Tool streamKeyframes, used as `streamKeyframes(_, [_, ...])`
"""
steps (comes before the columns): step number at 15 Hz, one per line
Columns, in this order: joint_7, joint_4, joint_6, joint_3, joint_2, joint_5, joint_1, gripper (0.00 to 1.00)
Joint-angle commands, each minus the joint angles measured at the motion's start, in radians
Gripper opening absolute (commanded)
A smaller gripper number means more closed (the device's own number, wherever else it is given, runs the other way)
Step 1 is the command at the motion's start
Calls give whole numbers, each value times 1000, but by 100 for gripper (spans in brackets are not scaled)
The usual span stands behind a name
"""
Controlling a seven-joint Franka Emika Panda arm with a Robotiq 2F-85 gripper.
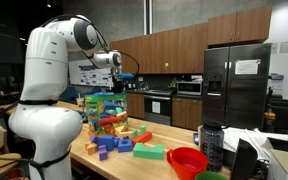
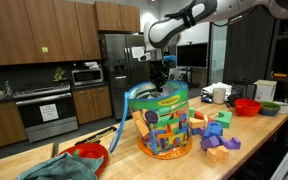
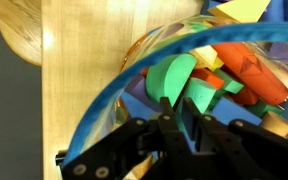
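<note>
A clear round tub [image 2: 165, 128] with a blue rim [image 3: 92, 112] stands on the wooden counter [image 2: 124, 160], full of coloured foam blocks. In both exterior views my gripper [image 1: 117, 82] [image 2: 160, 76] hangs pointing down just over the tub's mouth. In the wrist view the black fingers [image 3: 167, 118] of my gripper [image 3: 177, 103] stand only a narrow gap apart above a green block [image 3: 172, 78]. Green shows in that gap, and I cannot tell whether the pads press on the block. Orange and red blocks [image 3: 249, 68] lie beside it in the tub.
Loose purple, blue and green blocks [image 1: 114, 146] [image 2: 220, 143] lie on the counter around the tub. A red bowl [image 1: 187, 160] and a dark bottle [image 1: 212, 145] stand near one end. Another red bowl [image 2: 88, 153] sits by a teal cloth [image 2: 52, 168].
</note>
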Motion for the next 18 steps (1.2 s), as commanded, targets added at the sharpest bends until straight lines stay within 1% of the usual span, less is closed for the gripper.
streamKeyframes(1, [1,14,-15,1,1,0,0,26])
streamKeyframes(2, [0,21,-21,1,1,0,0,33])
streamKeyframes(3, [0,23,-24,0,1,0,0,63])
streamKeyframes(5, [2,20,-24,1,1,0,1,65])
streamKeyframes(7, [5,20,-27,3,3,4,2,76])
streamKeyframes(8, [8,21,-26,4,5,9,4,83])
streamKeyframes(10, [15,22,-19,9,9,28,6,95])
streamKeyframes(11, [18,23,-11,13,12,45,7,99])
streamKeyframes(12, [19,23,-7,17,13,62,8,100])
streamKeyframes(15, [21,16,17,29,18,115,14,100])
streamKeyframes(18, [16,12,29,39,24,142,18,100])
